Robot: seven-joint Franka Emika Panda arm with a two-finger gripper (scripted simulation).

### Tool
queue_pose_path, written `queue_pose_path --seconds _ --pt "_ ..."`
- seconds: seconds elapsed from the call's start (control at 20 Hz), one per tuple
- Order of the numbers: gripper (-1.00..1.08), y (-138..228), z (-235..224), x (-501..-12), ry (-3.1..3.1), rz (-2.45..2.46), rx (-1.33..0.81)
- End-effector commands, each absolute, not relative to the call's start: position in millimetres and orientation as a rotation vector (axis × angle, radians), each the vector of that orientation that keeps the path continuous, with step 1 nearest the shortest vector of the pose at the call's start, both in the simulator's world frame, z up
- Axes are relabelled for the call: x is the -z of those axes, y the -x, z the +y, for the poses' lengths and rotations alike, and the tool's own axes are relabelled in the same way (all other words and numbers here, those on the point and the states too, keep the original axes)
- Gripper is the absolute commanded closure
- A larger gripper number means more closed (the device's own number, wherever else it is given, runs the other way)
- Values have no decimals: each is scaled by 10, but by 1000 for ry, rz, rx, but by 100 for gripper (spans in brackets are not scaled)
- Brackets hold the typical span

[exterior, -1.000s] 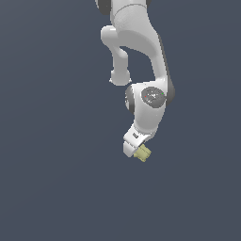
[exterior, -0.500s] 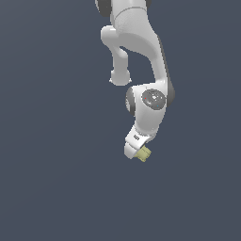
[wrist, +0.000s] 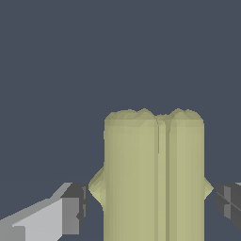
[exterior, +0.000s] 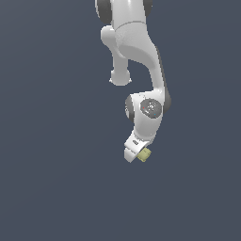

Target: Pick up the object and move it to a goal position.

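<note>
- Markings: no brand, label or legible writing appears on any component. The only marks are a small red dot and a small cyan dot on the round grey joint cap (exterior: 151, 108) of the arm and a small dark mark on the white wrist flange, too small to read.
- Surface and room: both views show a uniform dark slate-blue background. No table edge, floor line or wall seam can be distinguished, so the supporting surface cannot be identified.
- Arm: the white Panda arm (exterior: 136, 52) enters from the top of the exterior view and bends down to the wrist, which ends low and slightly toward the exterior view's right of centre.
- Gripper: the gripper (exterior: 136, 153) points downward and tilts toward the exterior view's right. In the wrist view, one dark finger pad (wrist: 75, 207) and the opposite pad (wrist: 230, 203) stand on either side of the object.
- Claw state: each pad sits just beside a pointed side ridge of the object, with a narrow dark gap showing on both sides. Whether the claw is clamping the object or standing slightly released cannot be told.
- Object: the object (exterior: 144, 154), a pale yellow-green oblong block, sits between the fingers at the gripper tip. In the wrist view the object (wrist: 154, 179) shows lengthwise grooves, a lumpy far end and a ridge on each flank.
</note>
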State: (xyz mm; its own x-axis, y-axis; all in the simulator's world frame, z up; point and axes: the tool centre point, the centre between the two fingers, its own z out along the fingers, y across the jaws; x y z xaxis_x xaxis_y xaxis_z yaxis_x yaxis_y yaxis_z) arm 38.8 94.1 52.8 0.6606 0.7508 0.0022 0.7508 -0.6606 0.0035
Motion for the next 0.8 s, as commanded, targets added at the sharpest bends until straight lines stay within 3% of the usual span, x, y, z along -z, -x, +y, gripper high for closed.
queue_pose_path --seconds 0.0,0.1,0.15,0.75 --pt "-92 -380 948 -425 -2862 1295 0" --pt "-92 -386 949 -425 -2862 1295 0" --pt "108 -386 949 -425 -2862 1295 0" --pt "108 -396 940 -535 -2858 1296 -8"
